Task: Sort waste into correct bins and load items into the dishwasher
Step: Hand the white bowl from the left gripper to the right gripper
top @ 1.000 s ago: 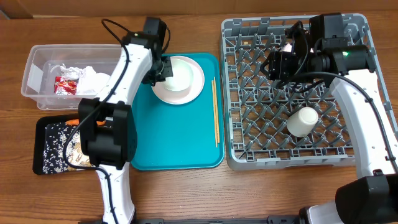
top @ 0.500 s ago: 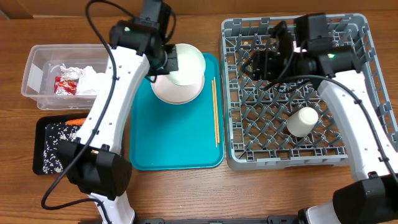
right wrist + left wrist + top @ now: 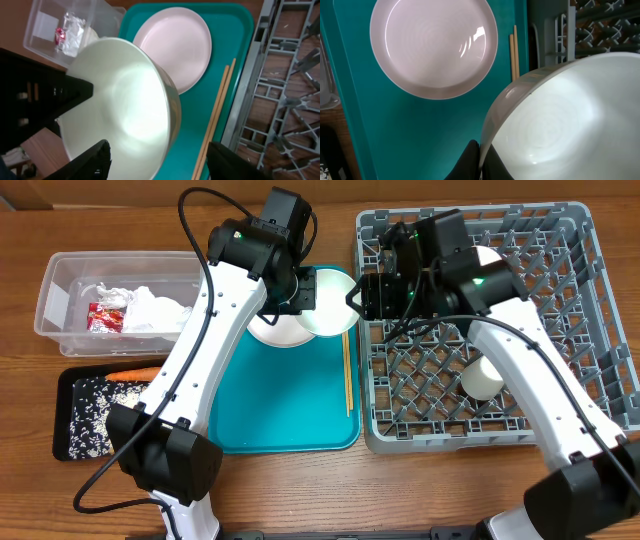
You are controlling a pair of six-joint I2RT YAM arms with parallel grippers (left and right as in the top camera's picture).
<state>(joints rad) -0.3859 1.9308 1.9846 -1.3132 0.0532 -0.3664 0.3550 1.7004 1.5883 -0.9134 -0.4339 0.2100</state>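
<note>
Firstly, far left on surface (image 3: 30,500): clear tub (image 3: 55,280) holding crumpled napkins (image 3: 150,308) and red wrapper (image 3: 105,317); just below it, black tray (image 3: 62,385) with carrot (image 3: 135,373) and loose scraps (image 3: 95,415). Centre: teal tray (image 3: 280,415) bearing plate (image 3: 272,333) and chopsticks (image 3: 347,375). Above tray's upper right corner: bowl (image 3: 328,302), raised and tilted, rim pinched by left tool (image 3: 300,292). Right tool (image 3: 358,296) spread, fingers flanking bowl, not clamped on it. Far right: grey dish rack (image 3: 570,380), white cup (image 3: 486,376) on its lattice floor.
</note>
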